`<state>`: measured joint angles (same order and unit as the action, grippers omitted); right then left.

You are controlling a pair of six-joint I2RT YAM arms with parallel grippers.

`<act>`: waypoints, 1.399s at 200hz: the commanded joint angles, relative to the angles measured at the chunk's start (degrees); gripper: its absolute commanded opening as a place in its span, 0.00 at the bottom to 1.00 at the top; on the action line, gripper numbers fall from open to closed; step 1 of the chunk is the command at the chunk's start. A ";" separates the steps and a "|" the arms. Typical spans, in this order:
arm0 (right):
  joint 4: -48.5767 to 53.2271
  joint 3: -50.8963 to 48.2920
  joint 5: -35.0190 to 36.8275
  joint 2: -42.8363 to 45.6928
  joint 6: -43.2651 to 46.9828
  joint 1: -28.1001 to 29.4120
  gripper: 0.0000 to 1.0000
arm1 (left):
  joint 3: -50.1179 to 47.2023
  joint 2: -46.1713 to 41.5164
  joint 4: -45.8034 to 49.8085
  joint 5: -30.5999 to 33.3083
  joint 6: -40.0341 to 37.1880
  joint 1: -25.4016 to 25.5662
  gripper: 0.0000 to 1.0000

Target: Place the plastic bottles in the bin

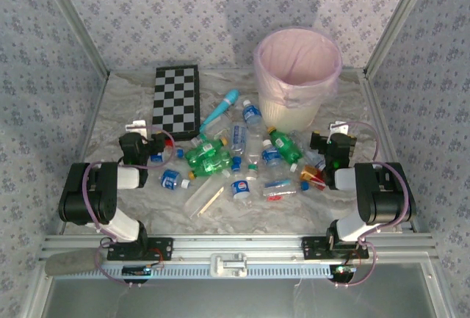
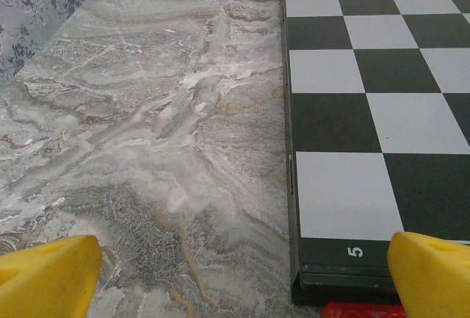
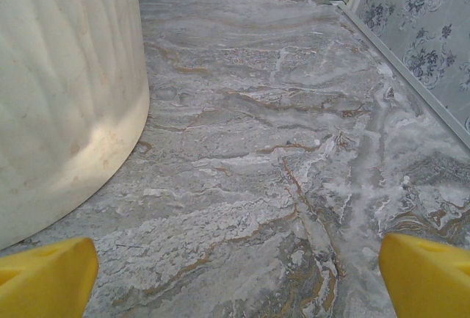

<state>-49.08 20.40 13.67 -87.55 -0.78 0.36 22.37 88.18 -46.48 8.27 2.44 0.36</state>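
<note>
So the small plastic bottles (image 1: 242, 162), clear ones with blue labels and green ones with yellow caps, are lying in a loose heap in the middle of the marble-look table (image 1: 121, 101), between the two arms. The round cream-white bin with the pink liner bag (image 1: 297, 76) stands just right of centre, just behind the heap, with a couple of bottles lying near its foot.

Other clutter: a black-and-white checkerboard (image 1: 176, 101) lies behind the left end of the heap. A long teal wand-shaped thing (image 1: 219, 110) lies tilted between board and bin, its near end touching the heap.

The left gripper (image 1: 147, 144) sits at the heap's left edge with its jaws spread wide and nothing in them. The right gripper (image 1: 334, 145) is the same, at the right edge near the bin.

From above you get the bin's pink-lined mouth. The right wrist cam gives its faintly ribbed wall close on the left, with bare table ahead. The left wrist cam looks along the board's edge, close enough to read a "5" on the border, and something red (image 2: 363, 311) sits just beneath. Can't tell what it is.
</note>
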 commanded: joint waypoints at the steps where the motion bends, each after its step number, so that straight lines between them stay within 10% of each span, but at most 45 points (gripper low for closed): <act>1: -0.30 0.74 -0.14 0.19 0.34 -0.27 1.00 | 1.18 -0.29 -0.43 -0.86 -0.08 -0.36 1.00; 73: -1.82 -1.60 5.09 5.52 2.71 2.85 1.00 | 1.86 -2.38 2.35 3.42 0.50 0.38 1.00; 119: 19.59 0.94 10.02 26.61 -2.50 3.16 1.00 | 5.05 -15.09 14.94 16.34 2.47 4.27 1.00; 194: 66.70 11.38 1.11 47.98 -23.37 5.43 1.00 | 12.40 -28.23 38.59 -2.19 23.74 7.21 1.00; 280: 91.40 27.30 -14.07 32.90 -20.44 17.56 1.00 | 11.43 -23.59 37.92 -6.45 33.00 23.65 1.00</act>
<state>31.29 42.26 1.78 -49.28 -24.82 14.55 34.13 63.05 -7.79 3.03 31.59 21.15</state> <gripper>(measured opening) 0.999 0.999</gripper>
